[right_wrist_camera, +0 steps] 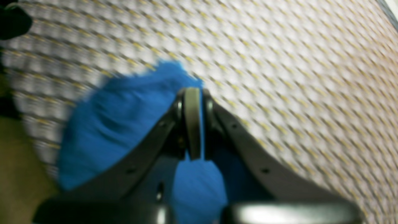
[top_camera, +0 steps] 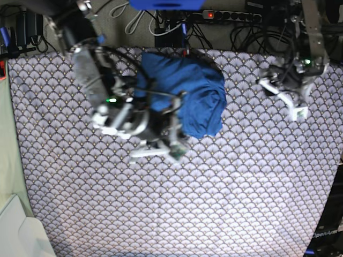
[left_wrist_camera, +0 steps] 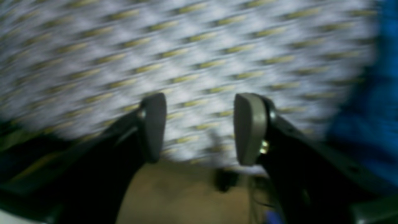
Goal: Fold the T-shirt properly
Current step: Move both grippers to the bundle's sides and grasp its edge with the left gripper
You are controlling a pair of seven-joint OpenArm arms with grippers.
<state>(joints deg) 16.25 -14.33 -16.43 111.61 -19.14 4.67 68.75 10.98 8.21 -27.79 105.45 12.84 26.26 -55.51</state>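
Observation:
The blue T-shirt [top_camera: 187, 91] lies bunched in a heap at the back middle of the patterned cloth. My right gripper [top_camera: 174, 128] is at the heap's front-left edge. In the right wrist view this gripper [right_wrist_camera: 192, 124] is shut, with nothing pinched between its pads. My left gripper [top_camera: 286, 99] hovers over the cloth to the right, apart from the shirt. Its jaws [left_wrist_camera: 202, 129] stand open with nothing between them, and the T-shirt [left_wrist_camera: 373, 109] shows only as a blur at the right edge.
A scallop-patterned grey-white cloth [top_camera: 214, 203] covers the table. Cables and a power strip [top_camera: 230, 16] run along the back edge. A pale green surface [top_camera: 8, 160] borders the left side, and a white object [top_camera: 21, 235] sits at the front left corner.

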